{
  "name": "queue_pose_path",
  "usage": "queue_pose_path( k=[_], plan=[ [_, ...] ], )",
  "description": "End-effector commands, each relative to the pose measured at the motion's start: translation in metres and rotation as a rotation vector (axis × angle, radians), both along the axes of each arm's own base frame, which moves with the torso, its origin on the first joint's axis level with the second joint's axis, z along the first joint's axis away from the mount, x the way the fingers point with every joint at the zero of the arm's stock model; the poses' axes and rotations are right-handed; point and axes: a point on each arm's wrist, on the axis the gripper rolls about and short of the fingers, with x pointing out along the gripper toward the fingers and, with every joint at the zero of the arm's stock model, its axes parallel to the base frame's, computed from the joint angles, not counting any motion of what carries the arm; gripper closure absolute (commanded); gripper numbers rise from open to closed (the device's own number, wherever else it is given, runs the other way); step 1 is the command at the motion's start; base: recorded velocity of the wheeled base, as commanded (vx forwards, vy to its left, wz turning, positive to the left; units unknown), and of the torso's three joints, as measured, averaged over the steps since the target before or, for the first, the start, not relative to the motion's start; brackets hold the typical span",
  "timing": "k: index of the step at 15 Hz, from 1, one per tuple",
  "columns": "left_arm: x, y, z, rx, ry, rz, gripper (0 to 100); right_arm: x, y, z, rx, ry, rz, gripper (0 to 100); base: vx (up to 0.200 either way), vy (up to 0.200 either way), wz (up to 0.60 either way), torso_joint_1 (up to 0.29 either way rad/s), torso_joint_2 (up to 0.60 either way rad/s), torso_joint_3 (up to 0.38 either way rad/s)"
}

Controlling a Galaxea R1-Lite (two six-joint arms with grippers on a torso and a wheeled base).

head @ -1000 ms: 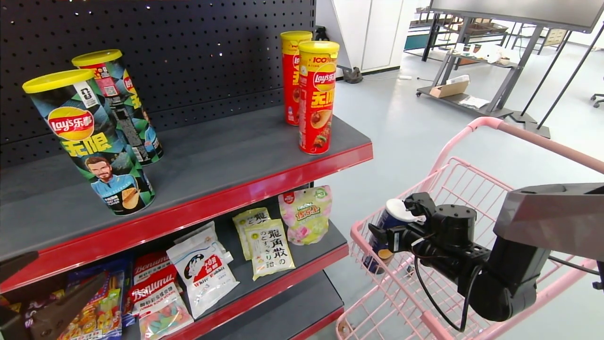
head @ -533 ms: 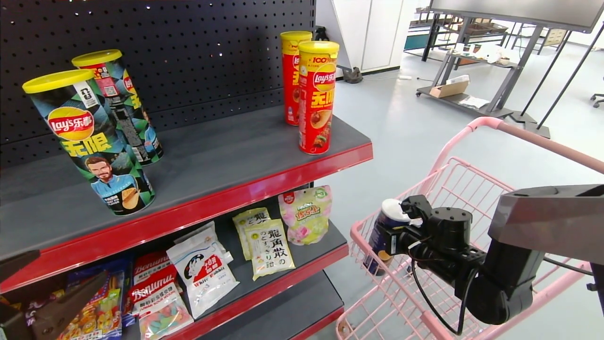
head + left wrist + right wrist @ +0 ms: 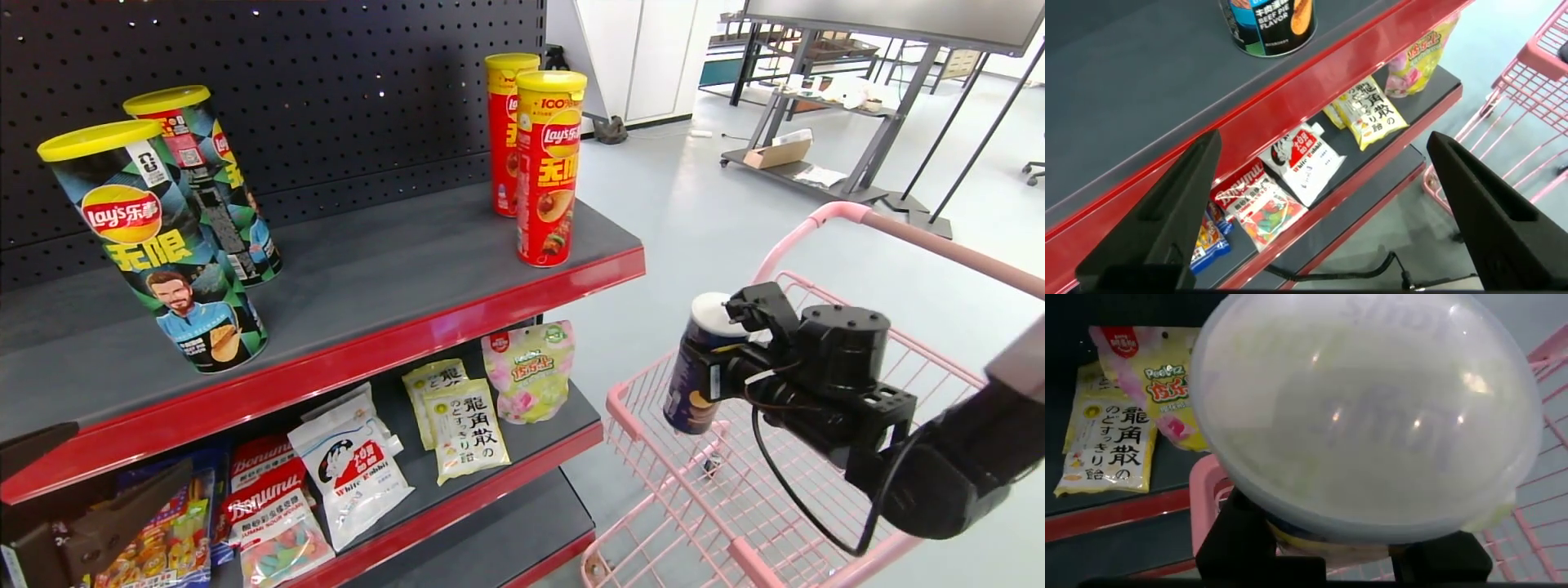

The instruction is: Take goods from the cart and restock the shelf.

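Head view: right gripper (image 3: pixel 717 347) clamped on blue can (image 3: pixel 688 400), just above cart (image 3: pixel 624 420) left rim, clear of shelf (image 3: pixel 392 269). Shelf top: open gap btwn green cans (image 3: pixel 163 253) and red cans (image 3: pixel 551 163).
Left wrist view: left gripper (image 3: pixel 1324 136) fingers apart, by shelf's red edge.
Right wrist view: can lid (image 3: pixel 1368 416) above cart rim.

Bright, even room light; glints dot the lid (image 3: pixel 1372 416) of the can (image 3: pixel 687 390), lower shelf (image 3: pixel 581 415) shadowed.

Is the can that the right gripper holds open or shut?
Shut: a pale lid covers the top of the can in the right gripper.
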Motion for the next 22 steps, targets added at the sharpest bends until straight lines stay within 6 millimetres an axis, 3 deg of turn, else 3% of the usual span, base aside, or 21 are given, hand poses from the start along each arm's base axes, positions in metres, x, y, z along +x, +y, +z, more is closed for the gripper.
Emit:
queue_pose_path(
  k=[1,3,6,7,10,17,22],
  plan=[
    [0.001,0.0,-0.001,0.001,0.008,-0.003,0,-0.03,-0.012,0.079,0.021,-0.121,-0.026,100,0.0,0.0,0.0,0.0,0.0,0.0],
    [0.0,0.0,0.001,-0.002,-0.002,-0.006,0,-0.057,-0.023,0.123,-0.01,-0.098,-0.118,100,0.0,0.0,0.0,0.0,0.0,0.0],
    [-0.002,0.0,0.0,-0.003,-0.004,-0.006,0,-0.116,-0.045,0.163,-0.058,0.034,-0.158,100,0.0,0.0,0.0,0.0,0.0,0.0],
    [-0.004,0.0,-0.003,0.0,-0.001,0.003,0,-0.139,-0.052,0.168,-0.036,0.092,-0.171,100,0.0,0.0,0.0,0.0,0.0,0.0],
    [-0.017,0.001,-0.008,0.027,-0.003,-0.019,0,-0.174,-0.07,0.162,-0.042,0.143,-0.214,100,0.0,0.0,0.0,0.0,0.0,0.0],
    [-0.028,0.002,-0.005,0.019,-0.061,-0.024,0,-0.19,-0.081,0.15,-0.071,0.148,-0.224,100,0.0,0.0,0.0,0.007,-0.01,-0.01],
    [-0.029,0.003,-0.004,0.019,-0.07,-0.022,0,-0.198,-0.083,0.143,-0.072,0.151,-0.226,100,0.0,0.0,0.0,0.193,-0.5,-0.299]
  ],
)
